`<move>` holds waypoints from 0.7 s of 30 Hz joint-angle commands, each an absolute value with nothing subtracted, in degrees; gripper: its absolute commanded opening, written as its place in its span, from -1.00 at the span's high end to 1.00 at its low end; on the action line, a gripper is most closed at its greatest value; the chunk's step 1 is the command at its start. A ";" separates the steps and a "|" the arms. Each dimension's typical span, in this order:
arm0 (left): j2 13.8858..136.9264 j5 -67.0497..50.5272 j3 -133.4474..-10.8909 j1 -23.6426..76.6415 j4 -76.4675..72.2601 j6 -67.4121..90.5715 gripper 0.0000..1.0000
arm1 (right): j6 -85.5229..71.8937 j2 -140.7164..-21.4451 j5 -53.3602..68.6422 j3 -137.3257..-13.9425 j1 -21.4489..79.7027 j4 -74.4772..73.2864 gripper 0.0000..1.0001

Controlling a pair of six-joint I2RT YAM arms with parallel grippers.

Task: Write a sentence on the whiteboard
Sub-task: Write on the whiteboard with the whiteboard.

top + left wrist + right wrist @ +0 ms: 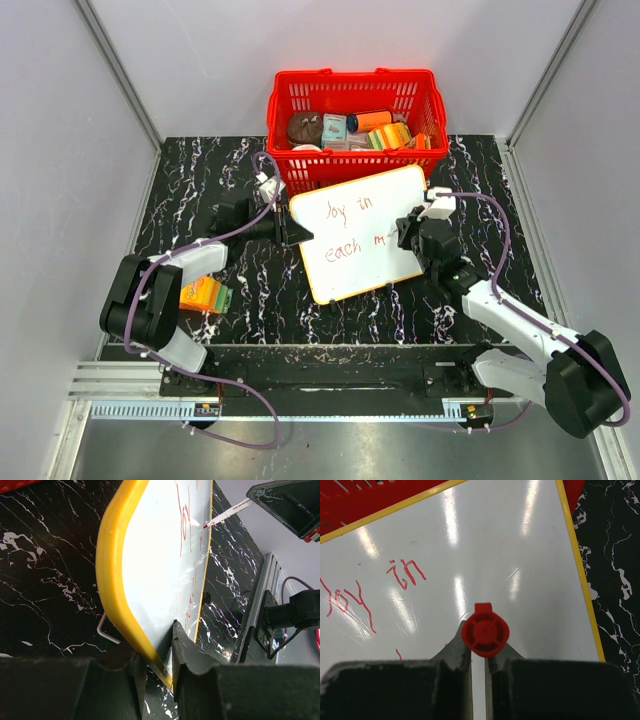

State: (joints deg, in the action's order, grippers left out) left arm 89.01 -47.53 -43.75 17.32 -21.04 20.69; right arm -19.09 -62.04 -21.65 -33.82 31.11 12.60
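Note:
The whiteboard (355,215), white with an orange-yellow rim, lies tilted on the black marbled table in front of the red basket. The red sentence (345,228) reads "Joy in" on one line and "each m" below. My left gripper (296,231) is shut on the board's left edge; the left wrist view shows its jaws (160,665) pinching the yellow rim (107,555). My right gripper (405,236) is shut on a red marker (485,631), with the tip on the board after the "m". The marker (227,515) also shows in the left wrist view.
The red basket (330,168), full of small packages, stands right behind the board. An orange carton (205,295) lies by the left arm. A thin metal hook (102,630) lies beside the board's rim. A metal rail (300,405) runs along the near edge.

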 commanded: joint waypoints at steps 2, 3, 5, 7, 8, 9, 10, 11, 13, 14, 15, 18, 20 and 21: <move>91.23 -39.90 -43.24 18.63 -17.67 10.02 1.00 | -18.72 -61.61 -23.20 -35.51 30.24 15.91 1.00; 91.23 -39.90 -43.24 18.63 -17.58 10.02 1.00 | -18.89 -61.70 -23.12 -35.59 30.15 16.00 1.00; 91.23 -39.99 -43.16 18.63 -17.58 10.02 1.00 | -19.07 -62.31 -22.77 -35.60 29.97 16.43 1.00; 91.32 -39.82 -43.24 18.63 -17.49 9.93 1.00 | -19.33 -62.40 -22.68 -35.60 29.80 16.87 1.00; 91.23 -39.90 -43.24 18.63 -17.49 9.93 1.00 | -19.42 -62.58 -22.59 -35.68 29.88 17.05 1.00; 91.23 -39.82 -43.24 18.63 -17.49 9.93 1.00 | -19.42 -62.75 -22.50 -35.77 29.88 17.14 1.00; 91.32 -39.81 -43.24 18.63 -17.49 9.93 1.00 | -19.51 -63.01 -22.50 -35.86 29.88 17.31 1.00; 91.32 -39.81 -43.24 18.63 -17.49 9.93 1.00 | -19.60 -63.10 -22.24 -35.95 29.88 17.40 1.00; 91.23 -39.90 -43.24 18.63 -17.58 9.93 1.00 | -19.51 -63.63 -22.15 -36.04 29.88 17.75 1.00; 91.14 -39.90 -43.16 18.63 -17.49 9.93 1.00 | -19.51 -64.07 -22.15 -36.21 29.80 17.84 1.00; 91.14 -39.90 -43.24 18.63 -17.49 9.93 1.00 | -19.42 -64.33 -22.15 -36.21 29.79 17.75 1.00; 91.14 -39.81 -43.24 18.63 -17.49 9.93 1.00 | -19.68 -65.30 -21.71 -36.12 29.79 17.93 1.00; 91.14 -39.81 -43.24 18.63 -17.49 9.93 1.00 | -19.86 -65.39 -21.10 -35.77 29.71 18.11 1.00; 91.14 -39.81 -43.24 18.63 -17.49 9.93 1.00 | -20.04 -65.30 -20.83 -35.77 29.79 18.11 1.00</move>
State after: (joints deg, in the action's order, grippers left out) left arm 89.01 -47.53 -43.75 17.34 -21.02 20.62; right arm -19.25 -64.69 -21.56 -34.17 30.20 16.03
